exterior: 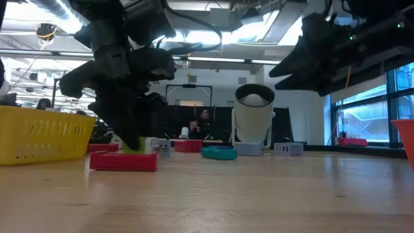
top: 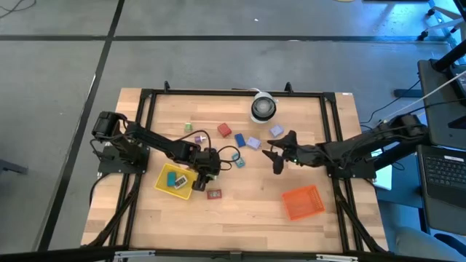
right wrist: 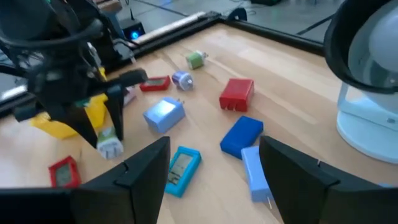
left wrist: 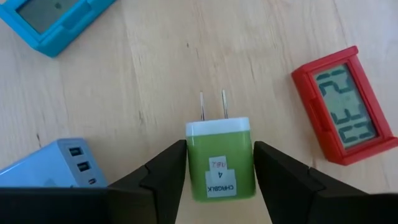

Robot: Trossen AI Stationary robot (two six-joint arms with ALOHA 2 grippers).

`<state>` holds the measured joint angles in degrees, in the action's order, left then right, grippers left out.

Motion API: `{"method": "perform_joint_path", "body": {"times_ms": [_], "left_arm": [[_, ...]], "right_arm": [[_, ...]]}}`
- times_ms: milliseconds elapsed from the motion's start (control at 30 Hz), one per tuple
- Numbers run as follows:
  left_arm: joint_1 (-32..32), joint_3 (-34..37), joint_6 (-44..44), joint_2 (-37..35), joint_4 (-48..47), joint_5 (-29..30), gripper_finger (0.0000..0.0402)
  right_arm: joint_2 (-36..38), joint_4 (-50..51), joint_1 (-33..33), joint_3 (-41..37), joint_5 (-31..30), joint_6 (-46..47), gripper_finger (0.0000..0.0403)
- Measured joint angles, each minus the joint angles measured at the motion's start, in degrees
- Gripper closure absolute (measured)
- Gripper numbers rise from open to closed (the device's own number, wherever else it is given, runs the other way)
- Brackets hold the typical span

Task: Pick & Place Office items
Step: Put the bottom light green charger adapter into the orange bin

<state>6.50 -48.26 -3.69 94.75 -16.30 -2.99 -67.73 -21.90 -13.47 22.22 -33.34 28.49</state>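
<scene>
A wooden table (top: 240, 211) seen from above, with two dark robot arms reaching in from 9 and 3 o'clock.

Nearest the table's front edge, at about 5 o'clock, sits an orange tray (top: 303, 201), one of two trays. The other, a yellow tray (top: 175, 180), lies at 8 o'clock.

Just beside the yellow tray, the left gripper (left wrist: 220, 167) is clamped on a green plug-in charger (left wrist: 220, 158), fingers on its two flat sides, prongs pointing outward, still resting on the wood. The charger looks light, rigid and smooth-sided, so it could slip; holding it across the broad flat faces seems the surest grip.

At 3 o'clock the right gripper (right wrist: 214, 163) hovers with its jaws wide and empty over the central scatter.

The remaining office items cluster mid-table. Countable there: one small red clock (left wrist: 344, 106), one teal clock (right wrist: 181, 169), one red block (right wrist: 237, 94), one blue block (right wrist: 241, 135) and two pale blue chargers (right wrist: 164, 115); others are too small to count.

At 12 o'clock, farthest away, stands one white lamp (top: 263, 107).
</scene>
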Motion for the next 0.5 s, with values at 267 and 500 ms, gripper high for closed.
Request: {"method": "perform_joint_path", "body": {"times_ms": [267,500], "left_arm": [[0.0,0.0,0.3,0.2,0.2,0.3,0.0259],[-0.3,-0.5,1.1,0.2,1.9,-4.1,0.0259]], "right_arm": [[-1.3,-0.4,0.5,0.0,1.5,-1.1,0.0156],[-1.3,-2.5,0.5,0.0,3.5,-7.9,0.0156]]}}
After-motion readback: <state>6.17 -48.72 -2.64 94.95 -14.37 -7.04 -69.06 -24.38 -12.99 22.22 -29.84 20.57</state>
